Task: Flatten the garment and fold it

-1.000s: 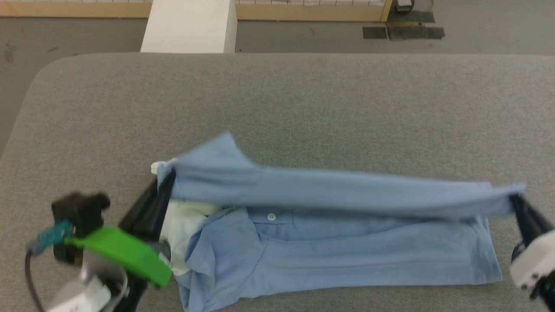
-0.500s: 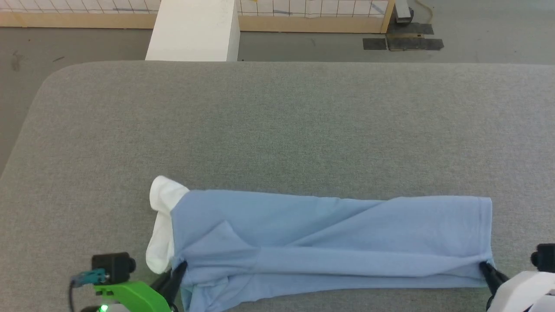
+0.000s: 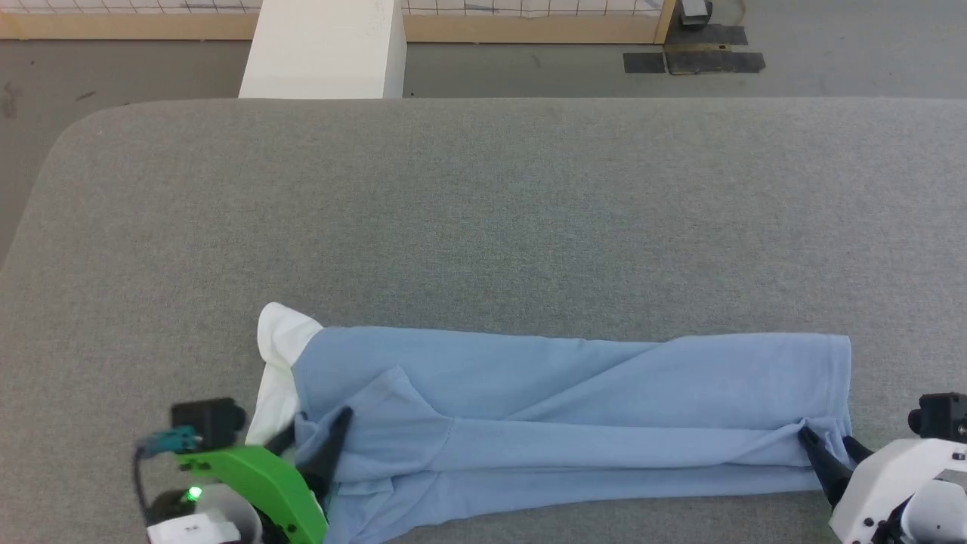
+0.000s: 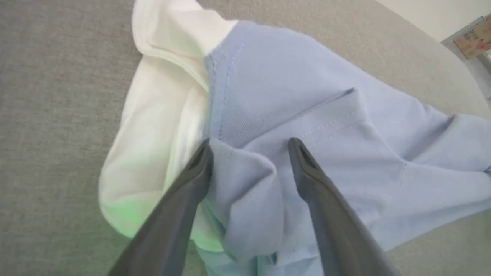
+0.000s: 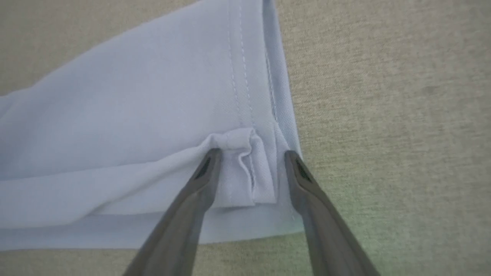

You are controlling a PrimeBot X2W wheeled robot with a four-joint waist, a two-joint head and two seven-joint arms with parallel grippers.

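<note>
Garment [image 3: 574,408]: long blue band along near edge of grey table [image 3: 483,211]; white collar [image 3: 276,340] at left end, hem [image 3: 838,393] at right. L gripper [image 4: 250,147], R gripper [image 5: 251,153]: jaws apart, each straddling cloth pucker, nothing clamped. Step, prob.: letting go of lengthwise fold. Next: lift clear w/o dragging cloth, smooth, then cross-fold. Containers: none.

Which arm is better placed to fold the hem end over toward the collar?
Right, probably: the right tool stands open astride the bunched hem corner of the garment; the left tool is at the collar end.
</note>
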